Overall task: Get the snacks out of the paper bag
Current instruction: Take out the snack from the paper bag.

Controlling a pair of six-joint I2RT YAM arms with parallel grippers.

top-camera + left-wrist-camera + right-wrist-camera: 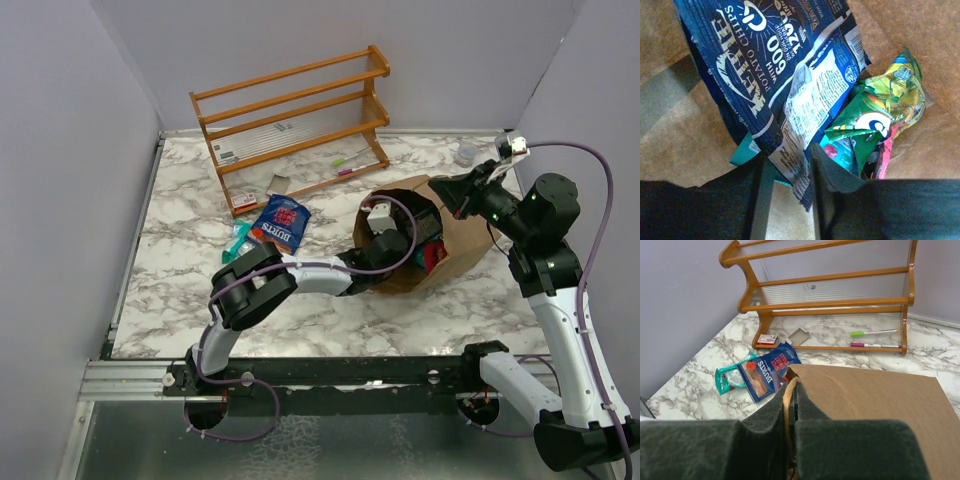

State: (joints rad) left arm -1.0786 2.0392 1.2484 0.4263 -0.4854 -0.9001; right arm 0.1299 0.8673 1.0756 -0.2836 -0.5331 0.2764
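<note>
**Top external:** The paper bag (460, 240) lies on its side on the marble tabletop (180, 290). Your left tool (385, 238) is deep inside the mouth, and your right tool (447, 190) clamps the upper rim. Behind the left tool, outside the mouth, an outer blue packet (280, 222) and a teal packet (238, 242) lie flat, with the wooden rack (295, 120) beyond them.

**Left wrist:** The tool is closing on the bottom edge of a dark blue chip packet (785, 75), which stands up ahead of the fingers (835, 185). Judge it light, crinkly and slick, with brittle contents. Keep to the sealed seam and spare the belly. Right of the tool, a green packet (865, 122) and a yellow-green packet (897, 85) crowd the bag's far corner. They sit close against the blue one and could drag along with it.

**Right wrist:** The tool's fingers are pressed together on the bag's twisted handle (789, 400). It is soft paper, likely to tear if you yank it. Ahead and to this tool's left lie the two packets already out of the bag. A green marker (872, 332) rests on the rack's bottom shelf, well clear.
</note>
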